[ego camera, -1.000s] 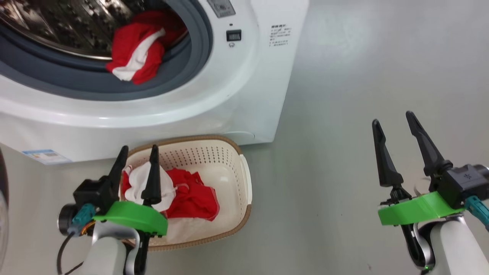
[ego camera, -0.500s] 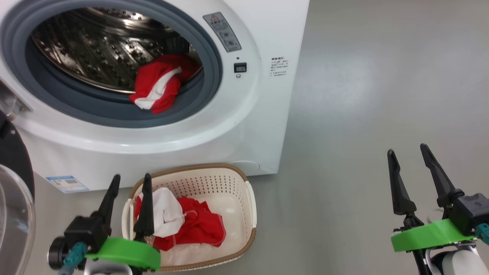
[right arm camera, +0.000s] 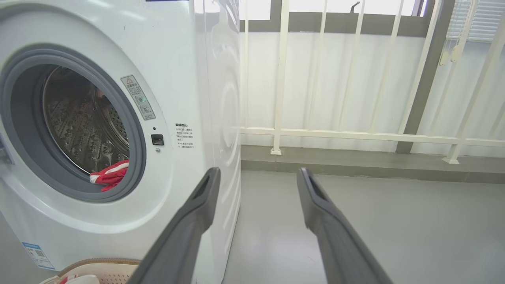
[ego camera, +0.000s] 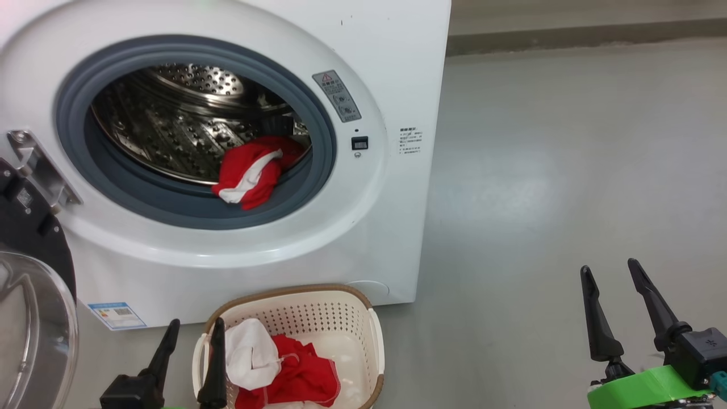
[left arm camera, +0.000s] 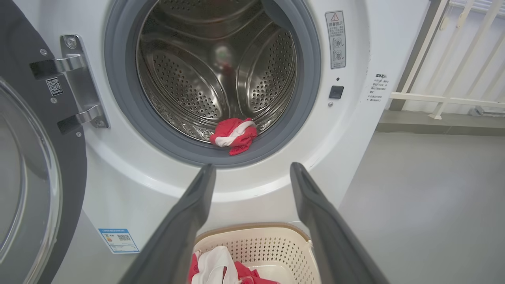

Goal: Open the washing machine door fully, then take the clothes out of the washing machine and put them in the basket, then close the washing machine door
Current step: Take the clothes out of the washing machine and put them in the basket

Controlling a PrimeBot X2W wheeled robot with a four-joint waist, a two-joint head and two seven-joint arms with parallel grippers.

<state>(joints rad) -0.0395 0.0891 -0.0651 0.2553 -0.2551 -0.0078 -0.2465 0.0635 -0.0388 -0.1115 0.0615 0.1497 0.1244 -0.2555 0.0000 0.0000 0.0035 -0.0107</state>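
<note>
Door [ego camera: 34,318] stands wide open leftward — inner side facing out.

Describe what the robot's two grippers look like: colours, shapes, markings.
The left gripper and right gripper each carry two long, black, tapering fingers ending in narrow tips. Under the right one sits a bright green plastic mount, beside a black block with a small white mark and a teal connector.

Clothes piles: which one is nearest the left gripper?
The pile in the basket, beside the left gripper; the other pile lies higher up, at the grey ring.
</note>
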